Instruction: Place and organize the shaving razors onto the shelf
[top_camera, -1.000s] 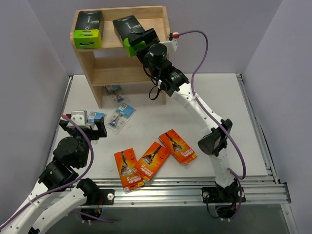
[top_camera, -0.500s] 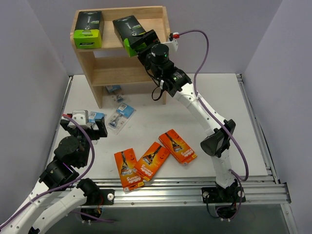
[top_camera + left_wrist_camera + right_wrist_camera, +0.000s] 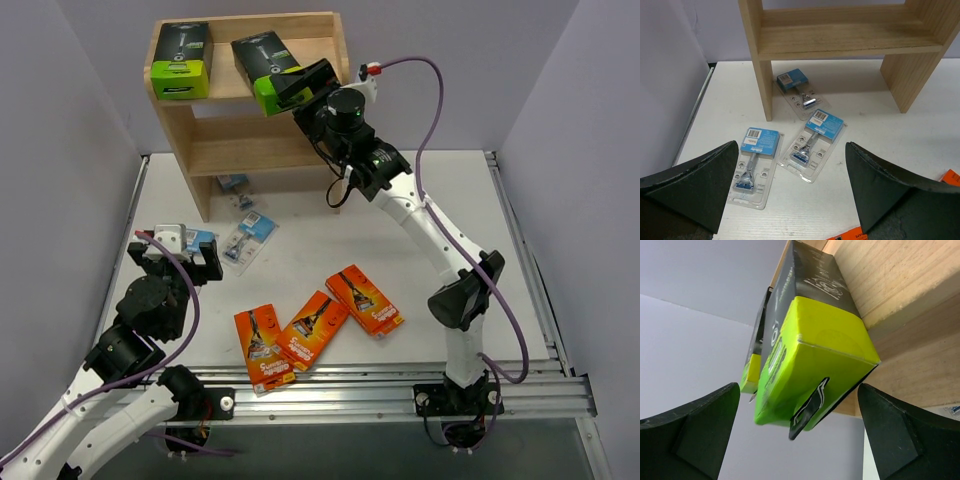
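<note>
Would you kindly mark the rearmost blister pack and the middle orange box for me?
rearmost blister pack (image 3: 800, 92), left wrist view, clear plastic below its blue card.
middle orange box (image 3: 314, 330), top external view, centre of its face.

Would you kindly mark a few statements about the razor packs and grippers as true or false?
1. The two black-and-lime boxes rest on the shelf's top tier. True.
2. The three orange boxes lie on the middle tier. False: they lie on the table.
3. One blister pack lies on the table under the shelf. True.
4. The left gripper is shut on a blister pack. False: it is open, holding nothing.
</note>
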Robot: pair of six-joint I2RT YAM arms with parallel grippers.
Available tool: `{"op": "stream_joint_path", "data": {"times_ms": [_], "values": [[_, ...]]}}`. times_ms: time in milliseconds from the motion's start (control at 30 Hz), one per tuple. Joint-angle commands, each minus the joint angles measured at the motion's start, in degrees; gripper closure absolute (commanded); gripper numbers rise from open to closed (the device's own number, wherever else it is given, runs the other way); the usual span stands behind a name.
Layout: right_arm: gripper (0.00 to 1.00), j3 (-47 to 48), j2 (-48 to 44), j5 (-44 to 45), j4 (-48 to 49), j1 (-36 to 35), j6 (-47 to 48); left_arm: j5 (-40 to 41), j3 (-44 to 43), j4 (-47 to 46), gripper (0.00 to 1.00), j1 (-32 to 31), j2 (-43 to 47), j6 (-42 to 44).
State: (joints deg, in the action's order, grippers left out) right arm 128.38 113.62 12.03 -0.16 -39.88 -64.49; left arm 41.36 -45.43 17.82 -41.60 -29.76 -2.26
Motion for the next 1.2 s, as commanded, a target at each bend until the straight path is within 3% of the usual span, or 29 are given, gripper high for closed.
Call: {"op": "stream_joint_path", "data": {"times_ms": [0, 200, 467, 667, 833, 1167], "values": [[0.00, -3.90, -7.36, -2.18, 4.12, 1.11, 0.42, 0.73, -0.54, -1.83, 0.03, -0.32, 0.14, 0.94], [0.00, -17.09, -17.55, -5.00, 8.33, 2.17, 1.03, 0.12, -0.27, -2.44, 0.03, -0.32, 0.23, 1.29], [0.00, -39.03, -31.08, -10.27, 13.60, 2.35, 11.31, -0.85, -3.16, -1.40, 0.03, -0.32, -2.84, 1.04], [0.00, -55.84, -41.89, -18.08, 16.07, 2.17, 18.51, -4.01, -18.53, 2.65, 0.03, -0.32, -11.36, -1.26], [0.02, -68.16, -45.85, -23.28, 14.41, 1.56, 24.58, -5.24, -36.08, 2.04, 0.03, -0.23, -24.27, 0.67], [0.07, -86.62, -56.66, -31.54, 15.72, 1.03, 28.71, -11.04, -63.17, -3.67, 0.03, -0.32, -49.75, 1.91]]}}
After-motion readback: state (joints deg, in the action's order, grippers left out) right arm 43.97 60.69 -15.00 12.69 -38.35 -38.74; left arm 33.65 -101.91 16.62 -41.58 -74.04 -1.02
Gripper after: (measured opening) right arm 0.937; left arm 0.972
